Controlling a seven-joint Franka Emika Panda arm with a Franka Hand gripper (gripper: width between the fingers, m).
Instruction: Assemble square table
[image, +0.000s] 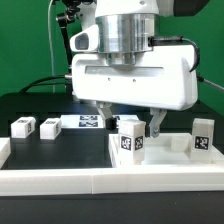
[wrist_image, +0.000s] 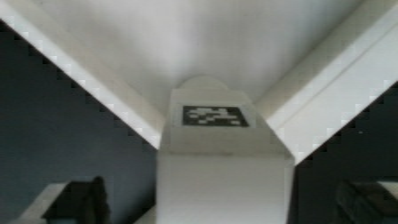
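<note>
Black table (image: 25, 105), tool (image: 134, 126) wide astride upright white leg (wrist_image: 222, 175), black-and-white tag (image: 127, 143) on it

I see a black table (image: 40, 105), and on it the marker board (image: 88, 122) lies flat with its black-and-white tags facing up. A long white border wall (image: 60, 180) runs along the table's near edge in the exterior view. Behind the table stands a green backdrop (image: 20, 40).

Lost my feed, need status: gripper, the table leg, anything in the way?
Gripper open, jaws clear either side of upright leg. Leg stands in tabletop corner. Nothing seen blocking; two loose legs lie apart.
</note>
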